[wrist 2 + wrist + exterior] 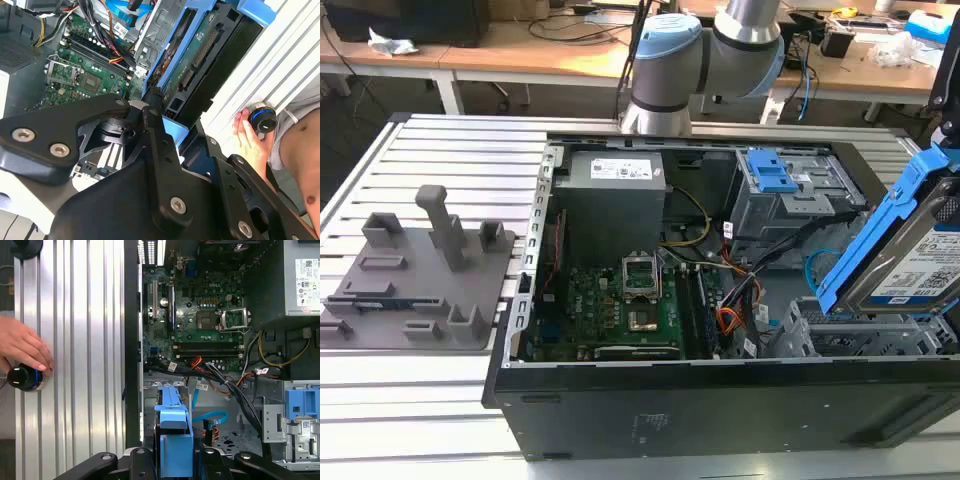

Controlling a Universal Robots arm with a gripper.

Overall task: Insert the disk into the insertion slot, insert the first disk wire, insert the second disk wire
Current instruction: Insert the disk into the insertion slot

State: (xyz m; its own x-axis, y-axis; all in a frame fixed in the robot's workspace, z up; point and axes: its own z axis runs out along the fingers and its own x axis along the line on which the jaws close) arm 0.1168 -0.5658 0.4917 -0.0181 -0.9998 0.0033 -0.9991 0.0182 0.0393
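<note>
My gripper (174, 458) is clamped on the blue carrier of the disk (925, 262). It holds the disk tilted in the air at the exterior view's right edge, just above the insertion slot (865, 338) in the open computer case (720, 400). The light-blue second disk wire (211, 417) loops nearby. A person's hand (22, 346) rests by a knob (22, 379).

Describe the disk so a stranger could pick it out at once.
Find the open black computer case. At the exterior view's right, the disk tilts above the low grey cage. Only it pairs a silver, white-labelled body with a bright blue frame.
</note>
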